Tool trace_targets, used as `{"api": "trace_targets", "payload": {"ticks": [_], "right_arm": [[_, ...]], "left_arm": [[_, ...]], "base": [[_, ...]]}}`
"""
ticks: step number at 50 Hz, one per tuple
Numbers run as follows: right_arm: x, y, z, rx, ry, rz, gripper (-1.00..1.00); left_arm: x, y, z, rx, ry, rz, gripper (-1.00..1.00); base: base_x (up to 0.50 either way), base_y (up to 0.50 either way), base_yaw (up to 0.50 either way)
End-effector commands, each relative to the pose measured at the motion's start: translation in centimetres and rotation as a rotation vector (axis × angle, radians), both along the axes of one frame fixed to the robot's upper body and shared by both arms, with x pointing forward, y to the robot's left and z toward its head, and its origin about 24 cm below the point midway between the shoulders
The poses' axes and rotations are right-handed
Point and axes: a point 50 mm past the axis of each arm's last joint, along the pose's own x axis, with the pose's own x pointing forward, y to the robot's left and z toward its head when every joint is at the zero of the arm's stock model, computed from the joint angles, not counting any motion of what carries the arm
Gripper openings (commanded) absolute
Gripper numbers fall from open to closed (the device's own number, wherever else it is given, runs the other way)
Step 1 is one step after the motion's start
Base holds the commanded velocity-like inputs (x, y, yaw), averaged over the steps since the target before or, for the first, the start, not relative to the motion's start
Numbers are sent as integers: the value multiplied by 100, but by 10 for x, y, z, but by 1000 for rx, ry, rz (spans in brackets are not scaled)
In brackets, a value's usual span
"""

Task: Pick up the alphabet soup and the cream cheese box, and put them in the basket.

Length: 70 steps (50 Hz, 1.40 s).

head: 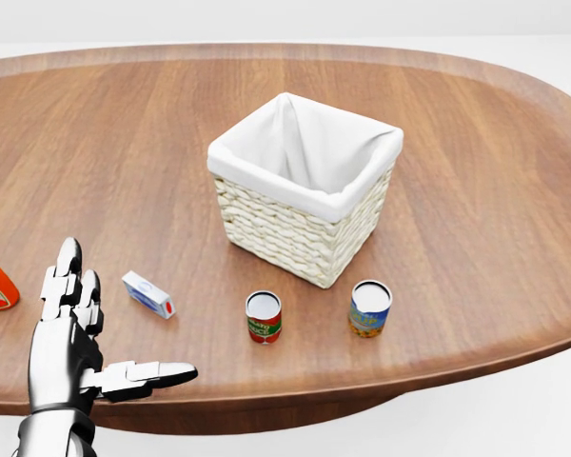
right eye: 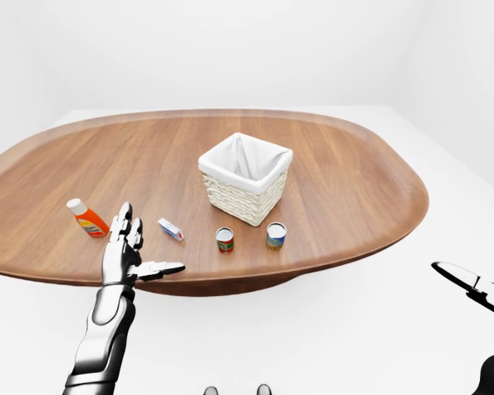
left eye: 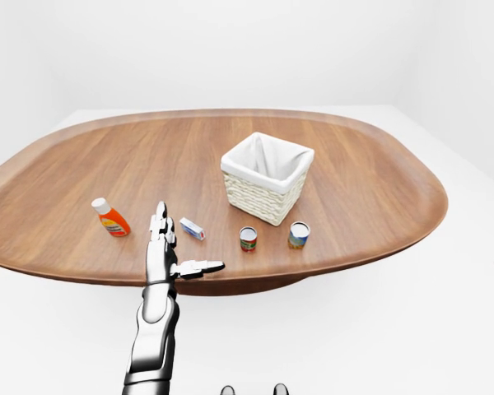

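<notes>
Head view, lower left: left hand (head: pixel 76 333) spread wide, empty, thumb pointing right, over surface (head: pixel 476 248) edge. Cream cheese box (head: pixel 148 294) just right of fingers, lying flat, long axis slanting upper left to lower right. Alphabet soup (head: pixel 264 317) upright further right; second can (head: pixel 370 307) in between. Basket (head: pixel 305 186) above cans. Right hand (right eye: pixel 477 288) at right-eye view's right edge, well apart, grip unclear. Left hand nearer box.

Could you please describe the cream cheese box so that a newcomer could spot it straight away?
Start at the white-lined basket on the wooden table. Below it and to the left in the head view, the cream cheese box lies flat beside the open left hand. It is the only small white and blue box; its neighbours are two cans.
</notes>
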Motion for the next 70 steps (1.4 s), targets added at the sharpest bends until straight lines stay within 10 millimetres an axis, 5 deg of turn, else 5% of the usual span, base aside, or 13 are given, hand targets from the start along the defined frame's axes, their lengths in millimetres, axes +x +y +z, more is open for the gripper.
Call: {"api": "trace_targets", "payload": {"ticks": [1, 70], "right_arm": [[1, 0, -1, 0, 4, 2, 100], [0, 0, 0, 0, 0, 2, 100]], "left_arm": [[-1, -1, 2, -2, 1, -4, 100], [-1, -1, 1, -7, 0, -6, 100]], "base": [[24, 0, 0], [24, 0, 0]]}}
